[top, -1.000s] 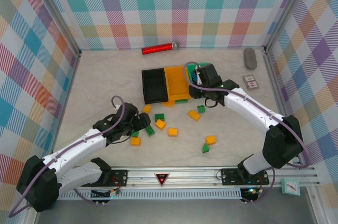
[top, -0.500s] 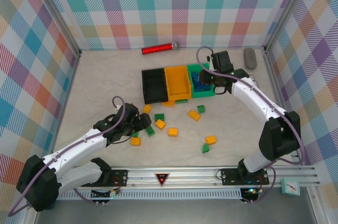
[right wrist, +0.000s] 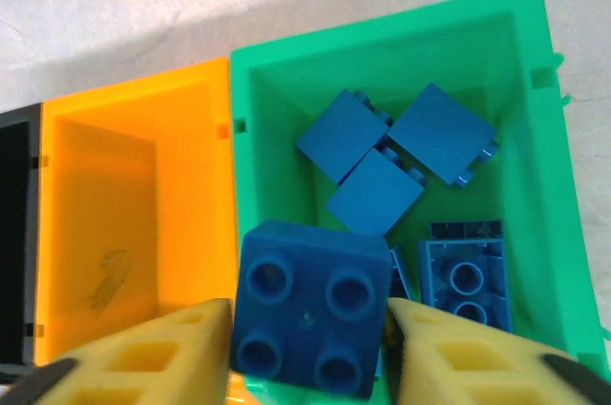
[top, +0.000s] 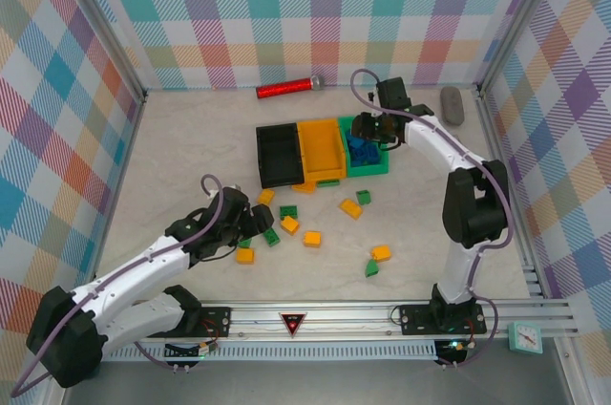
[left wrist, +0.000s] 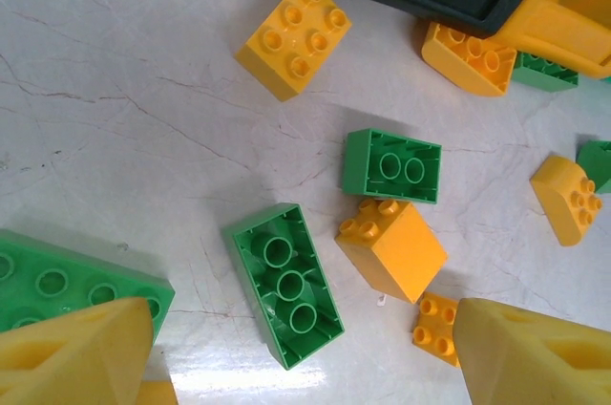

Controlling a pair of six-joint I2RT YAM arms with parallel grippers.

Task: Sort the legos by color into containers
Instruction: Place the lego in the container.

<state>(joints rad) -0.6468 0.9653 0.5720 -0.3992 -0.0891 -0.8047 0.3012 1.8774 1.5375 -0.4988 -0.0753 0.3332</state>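
Note:
My right gripper (top: pixel 368 128) (right wrist: pixel 310 333) hangs over the green bin (top: pixel 380 168) (right wrist: pixel 382 28), shut on a blue four-stud brick (right wrist: pixel 310 309). Several blue bricks (right wrist: pixel 377 190) lie inside that bin. Beside it stand the orange-yellow bin (top: pixel 322 149) (right wrist: pixel 124 195) and the black bin (top: pixel 279 155). My left gripper (top: pixel 256 223) (left wrist: pixel 305 357) is open low over the table, an upturned green brick (left wrist: pixel 286 286) lying between its fingers. A yellow brick (left wrist: pixel 391 252) and another green one (left wrist: pixel 393 166) lie just beyond. Loose yellow (top: pixel 350 208) and green (top: pixel 364 197) bricks are scattered mid-table.
A red cylinder (top: pixel 288 89) lies at the back wall and a grey oval object (top: pixel 452 104) at the back right. A small flat card (top: pixel 452 147) rests right of the bins. More bricks (top: pixel 381 253) sit toward the front right.
The right gripper has swung from the bins' front edge back, and now hovers over the green bin with the blue brick. The left arm has hardly moved.

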